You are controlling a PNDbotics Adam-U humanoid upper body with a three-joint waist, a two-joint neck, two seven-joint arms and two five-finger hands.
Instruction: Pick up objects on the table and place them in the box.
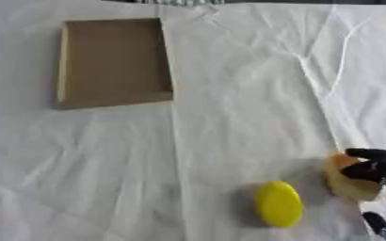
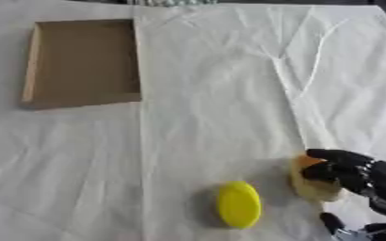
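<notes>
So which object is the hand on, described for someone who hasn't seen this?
Start at the brown box at the table's far left, then cross the white cloth to the near right corner. Two things lie there: a flat yellow oval, untouched, and right of it a tan and orange lump, the one the right hand's black fingers reach over.

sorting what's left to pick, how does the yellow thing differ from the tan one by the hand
The yellow object is bright yellow, an oval disc; the tan object is tan with an orange top and chunkier. The yellow object lies free on the cloth; the right robot hand has its open fingers over the tan one. Both lie outside the box.
</notes>
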